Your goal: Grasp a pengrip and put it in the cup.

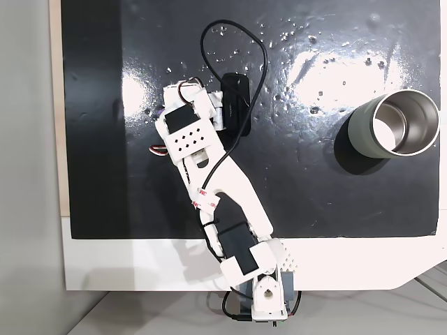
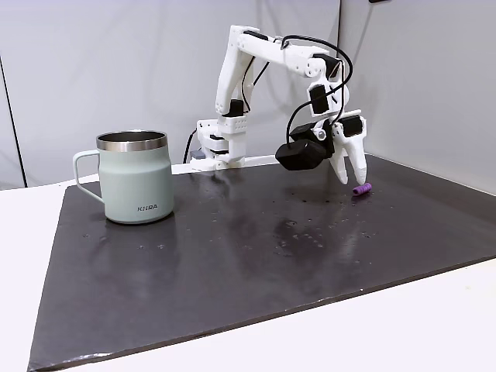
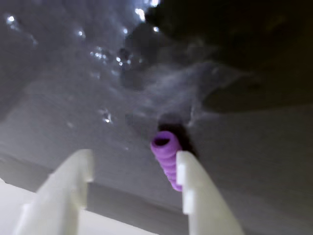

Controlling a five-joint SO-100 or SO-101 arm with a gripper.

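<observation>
The light-purple ribbed pengrip [image 3: 165, 152] lies on the black mat, its open end facing the wrist camera. My gripper [image 3: 134, 159] is open just above the mat. The pengrip lies against the inner edge of the right white finger [image 3: 195, 196], and the left finger [image 3: 68, 186] stands well apart from it. In a fixed view from the side, the gripper [image 2: 353, 180] points down with the pengrip [image 2: 362, 188] at its tips. The cup [image 2: 136, 177] stands far to the left there, upright, with a handle. From above, the cup [image 1: 394, 125] sits at the mat's right side.
A glossy black mat [image 1: 314, 195] covers the white table [image 1: 140, 269]. The white arm [image 1: 230, 188] reaches diagonally from the base at the bottom edge, with a black cable looping over it. Walls stand close behind the mat [image 2: 232, 248] in the side view.
</observation>
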